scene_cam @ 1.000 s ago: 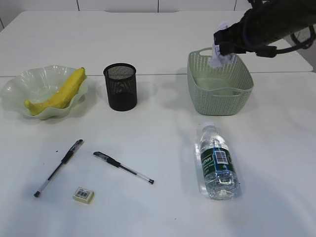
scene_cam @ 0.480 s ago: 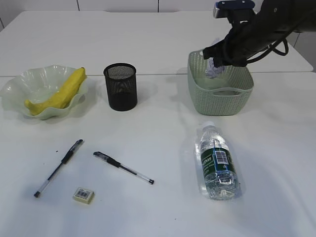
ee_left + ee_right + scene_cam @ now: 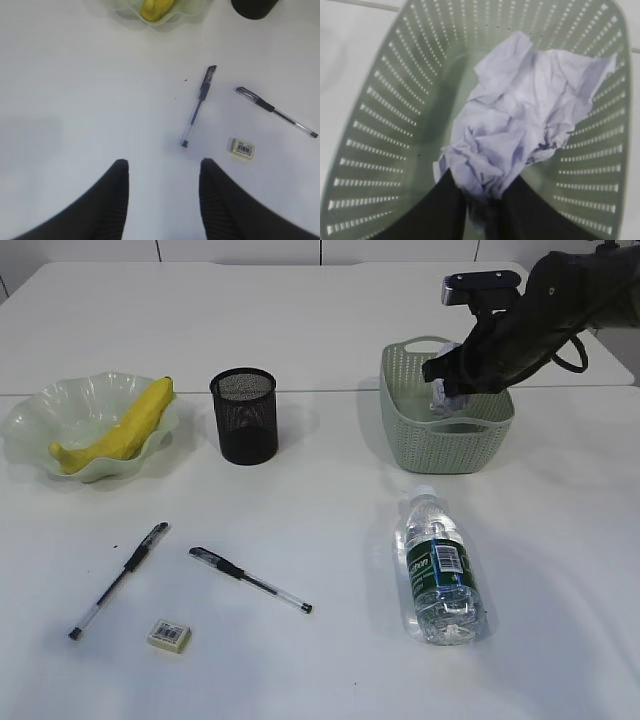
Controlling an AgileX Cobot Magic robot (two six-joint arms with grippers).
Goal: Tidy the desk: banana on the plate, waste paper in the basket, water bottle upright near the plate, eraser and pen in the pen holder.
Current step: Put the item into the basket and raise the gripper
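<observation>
We counted one wad of waste paper (image 3: 520, 120), crumpled and without a clear long axis, sitting inside the single green basket (image 3: 400, 420) with its lower end between the dark fingers of the right gripper (image 3: 482, 200); those fingers stood narrowly apart with paper between them, and we could not tell whether they gripped it or had let go. In the exterior view the paper (image 3: 447, 398) showed just above the basket's near rim, under the right gripper (image 3: 450, 380). One water bottle (image 3: 438, 570) lay on its side on the table (image 3: 320, 660) in front of the basket, its long axis running nearly front to back with the cap toward the basket. We counted two pens: the left pen (image 3: 118, 580) slanted with its capped end up and to the right, and the right pen (image 3: 250, 580) slanted down to the right. One eraser (image 3: 169, 635) lay flat just below and between them. One black mesh pen holder (image 3: 244, 415) stood upright, and one banana (image 3: 115, 430) lay in the plate (image 3: 30, 420), stem end up and right. The left gripper (image 3: 162, 172) hung half open over bare table, holding nothing.
</observation>
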